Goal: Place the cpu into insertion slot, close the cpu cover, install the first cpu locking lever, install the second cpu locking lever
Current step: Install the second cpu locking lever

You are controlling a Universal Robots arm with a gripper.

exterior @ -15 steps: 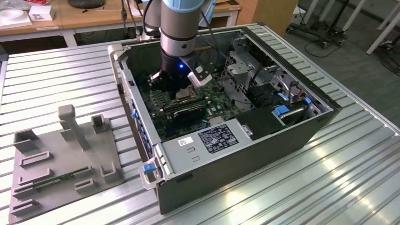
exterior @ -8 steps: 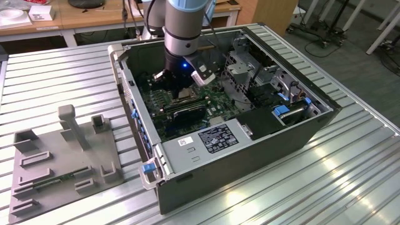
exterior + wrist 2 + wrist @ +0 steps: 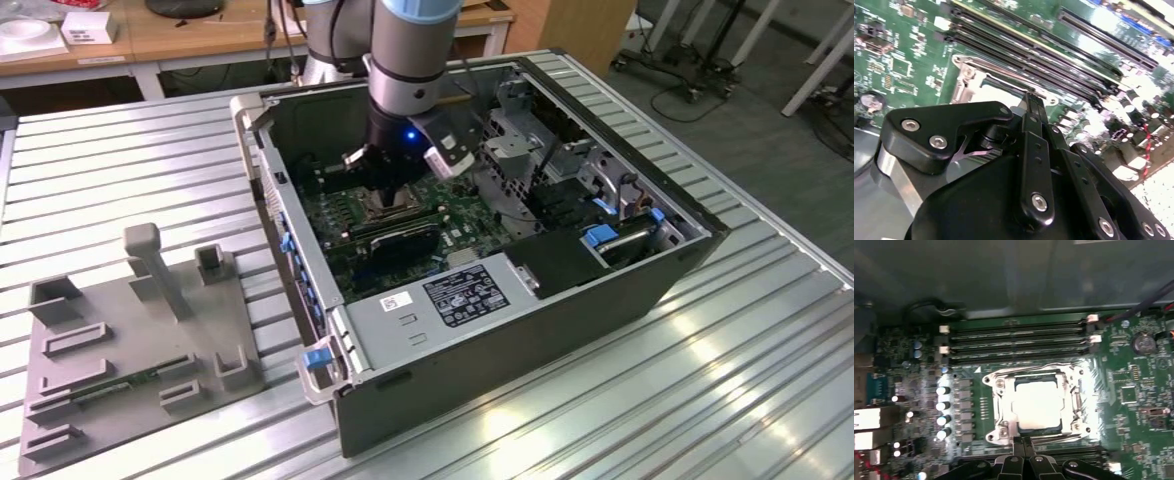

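One cpu (image 3: 1036,407) flat, cover (image 3: 1004,410) shut

The arm (image 3: 403,50) reaches steeply down into the open computer case (image 3: 561,290), its wrist nearly vertical above the motherboard (image 3: 400,225) inside the case, with a small blue light glowing low on the wrist. The gripper (image 3: 1022,442) points straight down at the board, its two black fingers (image 3: 1017,447) pressed together with no gap between them. In the second wrist view the fingertips (image 3: 1033,100) sit closed, holding nothing.
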